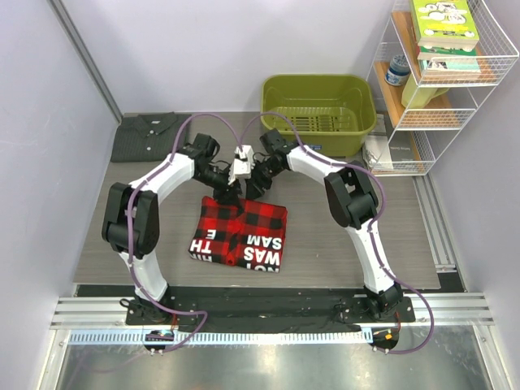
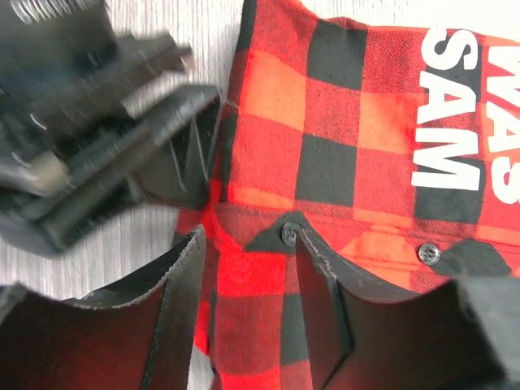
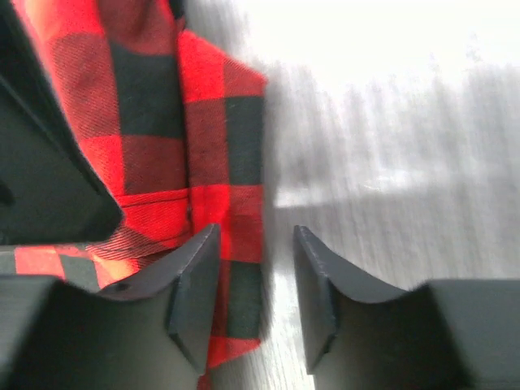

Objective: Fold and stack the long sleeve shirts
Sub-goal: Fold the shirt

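Observation:
The red-and-black plaid shirt (image 1: 240,236) lies folded at the table's middle, white lettering facing up. The dark grey shirt (image 1: 150,136) lies folded at the back left. Both grippers meet at the plaid shirt's far edge. My left gripper (image 1: 230,195) (image 2: 250,244) is open, its fingers standing apart over a strip of plaid cloth (image 2: 244,309) near a button (image 2: 289,234). My right gripper (image 1: 254,191) (image 3: 256,244) is open too, and the plaid shirt's edge (image 3: 240,276) lies between its fingers beside bare table. The right gripper's fingers (image 2: 175,138) show blurred in the left wrist view.
A green plastic basin (image 1: 318,110) stands at the back centre. A white wire shelf (image 1: 447,81) with books and a bottle is at the back right, with a booklet (image 1: 378,150) at its foot. Grey walls close in both sides.

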Controlling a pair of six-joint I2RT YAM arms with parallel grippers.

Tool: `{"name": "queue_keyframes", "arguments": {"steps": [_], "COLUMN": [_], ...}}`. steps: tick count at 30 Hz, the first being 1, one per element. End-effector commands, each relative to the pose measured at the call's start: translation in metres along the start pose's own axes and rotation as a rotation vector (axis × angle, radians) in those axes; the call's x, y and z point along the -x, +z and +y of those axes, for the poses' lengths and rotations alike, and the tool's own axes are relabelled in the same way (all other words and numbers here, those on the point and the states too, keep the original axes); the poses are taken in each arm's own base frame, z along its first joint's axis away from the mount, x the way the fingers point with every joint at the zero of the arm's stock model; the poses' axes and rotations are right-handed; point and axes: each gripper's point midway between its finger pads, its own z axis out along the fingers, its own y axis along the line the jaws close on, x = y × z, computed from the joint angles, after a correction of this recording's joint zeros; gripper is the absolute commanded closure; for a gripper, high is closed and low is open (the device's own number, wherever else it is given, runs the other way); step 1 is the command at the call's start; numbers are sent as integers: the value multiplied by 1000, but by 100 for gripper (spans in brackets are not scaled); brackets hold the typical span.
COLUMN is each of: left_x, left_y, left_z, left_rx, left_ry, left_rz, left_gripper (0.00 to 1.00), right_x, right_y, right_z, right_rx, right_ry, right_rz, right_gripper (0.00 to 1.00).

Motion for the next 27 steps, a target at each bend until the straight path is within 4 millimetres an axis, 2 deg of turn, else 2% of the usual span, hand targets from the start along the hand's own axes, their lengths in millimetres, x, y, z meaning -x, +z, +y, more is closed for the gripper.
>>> {"name": "queue_keyframes", "arguments": {"steps": [1,2,3,4,6,8,10,11,13,16,19,22,24,26,27], "left_x": [11,16,11,6,-2,-12,-23,-21,-29,-32,-46,-57,-60,-63,-64], "left_y": [-36,-46,-52,-61,-70,-73,-67,-68,-61,-60,-52,-48,-47,-45,-45], "left_z": [10,15,6,8,2,-2,-11,-9,-12,-9,-8,-6,-4,-5,-6], "left_rx": [53,69,43,59,54,38,-20,-29,-84,-115,-137,-130,-123,-127,-133], "left_ry": [-126,-147,-236,-287,-355,-384,-439,-441,-503,-533,-554,-564,-566,-571,-579], "left_rz": [-41,-45,-29,-31,-5,33,64,66,79,99,130,160,165,168,171], "left_gripper": [50,49,49,47,45,44,43,43,40,38,38,43,48,51,57], "right_x": [46,52,59,63,60,52,34,28,8,-15,-41,-56,-61,-64,-63], "right_y": [-45,-53,-70,-80,-96,-107,-109,-106,-99,-91,-83,-80,-80,-83,-85], "right_z": [-22,-23,-24,-23,-18,-1,15,20,25,24,22,26,33,41,44], "right_rx": [-153,-174,-199,-212,-218,-205,-178,-169,-152,-149,-143,-119,-91,-62,-53], "right_ry": [-6,29,45,59,104,125,145,153,177,180,180,178,183,178,173], "right_rz": [-77,-91,-107,-116,-120,-108,-83,-72,-33,17,79,122,137,152,151], "right_gripper": [47,43,42,40,36,29,24,19,18,17,16,16,18,26,32]}}
